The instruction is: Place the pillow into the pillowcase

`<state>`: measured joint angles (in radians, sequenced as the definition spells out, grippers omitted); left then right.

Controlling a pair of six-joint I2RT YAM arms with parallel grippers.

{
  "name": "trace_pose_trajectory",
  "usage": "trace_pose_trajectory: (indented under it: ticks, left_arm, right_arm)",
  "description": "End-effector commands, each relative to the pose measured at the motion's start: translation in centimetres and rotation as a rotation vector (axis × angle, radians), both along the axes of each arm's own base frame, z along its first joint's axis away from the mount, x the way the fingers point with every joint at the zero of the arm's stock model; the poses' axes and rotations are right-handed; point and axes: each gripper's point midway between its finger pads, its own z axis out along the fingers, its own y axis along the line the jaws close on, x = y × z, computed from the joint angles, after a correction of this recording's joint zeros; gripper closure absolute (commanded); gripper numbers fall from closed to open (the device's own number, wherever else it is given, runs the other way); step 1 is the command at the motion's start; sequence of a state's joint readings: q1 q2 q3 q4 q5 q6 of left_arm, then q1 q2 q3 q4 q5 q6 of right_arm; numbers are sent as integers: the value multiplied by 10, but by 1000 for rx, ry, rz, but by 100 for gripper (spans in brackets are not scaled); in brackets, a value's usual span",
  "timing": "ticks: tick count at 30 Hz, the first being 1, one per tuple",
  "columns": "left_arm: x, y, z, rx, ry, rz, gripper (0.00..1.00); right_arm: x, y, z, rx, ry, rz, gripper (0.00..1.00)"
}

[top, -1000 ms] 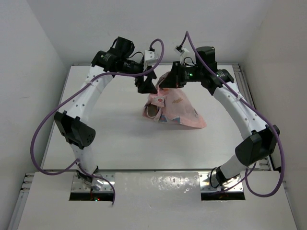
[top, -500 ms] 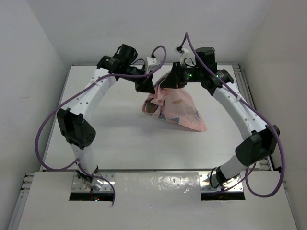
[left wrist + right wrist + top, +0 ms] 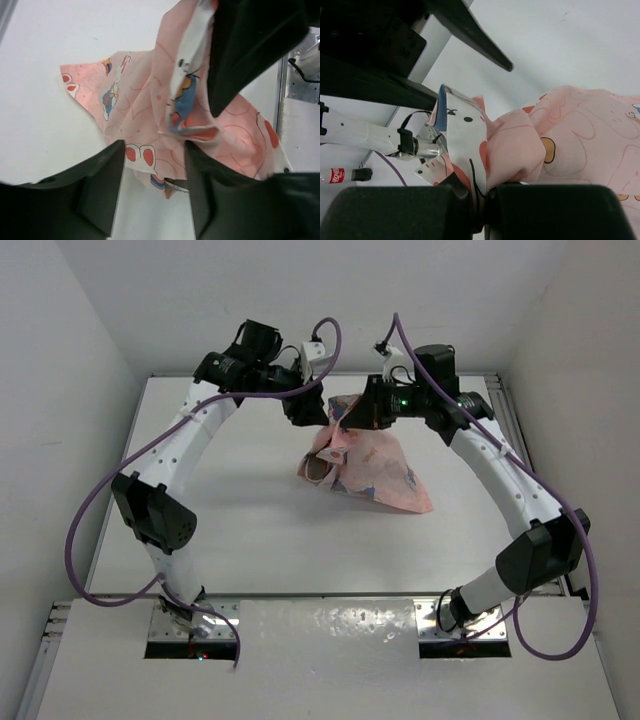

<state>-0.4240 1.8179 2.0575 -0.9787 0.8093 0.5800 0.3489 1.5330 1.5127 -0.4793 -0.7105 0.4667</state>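
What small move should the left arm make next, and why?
Probably close the left pincer on the pillowcase fold showing between its open fingers. The right pincer already pinches a raised edge, so a second grip could spread the opening.

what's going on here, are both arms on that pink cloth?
Only one is. The right claw is shut on a fold of the pink pillowcase, holding its far edge up off the table. The left claw is open beside that raised edge and grips nothing. The rest of the case lies crumpled on the table. The pillow can't be made out clearly.
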Motion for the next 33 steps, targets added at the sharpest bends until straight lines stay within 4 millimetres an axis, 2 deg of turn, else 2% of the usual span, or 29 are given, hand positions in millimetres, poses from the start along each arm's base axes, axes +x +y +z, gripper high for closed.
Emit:
trace_pose_trajectory:
  ticks: [1, 5, 6, 9, 10, 12, 15, 16, 18, 20, 23, 24, 26, 29, 31, 33]
  left_arm:
    - [4, -9, 10, -48, -13, 27, 48]
    - [-3, -12, 16, -71, -17, -20, 32]
    - [-4, -11, 18, -69, -39, -40, 30]
    - [-18, -10, 32, -77, -91, -125, 25]
    - [-31, -8, 32, -76, -71, -164, 22]
    - [-40, -6, 37, -74, -134, -235, 19]
    - [-57, -1, 39, -68, -141, -302, 8]
    - [-59, -1, 40, -72, -143, -309, 0]
    - [-56, -3, 45, -82, -148, -295, 0]
    - [-48, -3, 40, -74, -107, -237, 0]
    - [-22, -5, 34, -51, -95, -113, 0]
    - [-8, -3, 30, -31, -120, -61, 2]
    - [3, -1, 22, -13, -111, -13, 3]
    - [17, -1, 19, -2, -141, 35, 11]
    - [16, -5, 14, -11, -122, 20, 19]
    - [12, -8, 6, -26, -92, -7, 33]
  right_arm:
    - [-4, 0, 34, 44, -132, 16, 100]
    - [-4, -1, 31, 39, -127, 14, 100]
    - [-4, -1, 30, 36, -127, 12, 100]
    - [0, -3, 25, 21, -115, -11, 100]
    - [4, -5, 23, 16, -107, -27, 100]
    - [9, -7, 22, 11, -89, -60, 100]
    - [16, -8, 24, 9, -78, -94, 100]
    - [17, -7, 26, 12, -75, -100, 100]
    - [19, -6, 26, 13, -73, -101, 100]
    - [17, -2, 28, 22, -80, -87, 100]
    - [13, 3, 31, 31, -93, -68, 100]
    - [12, 4, 32, 33, -97, -65, 100]
    - [9, 5, 34, 36, -102, -54, 100]
    - [2, 9, 37, 46, -117, -22, 100]
    - [-2, 12, 39, 56, -125, -4, 100]
    - [-4, 14, 40, 55, -130, 6, 100]
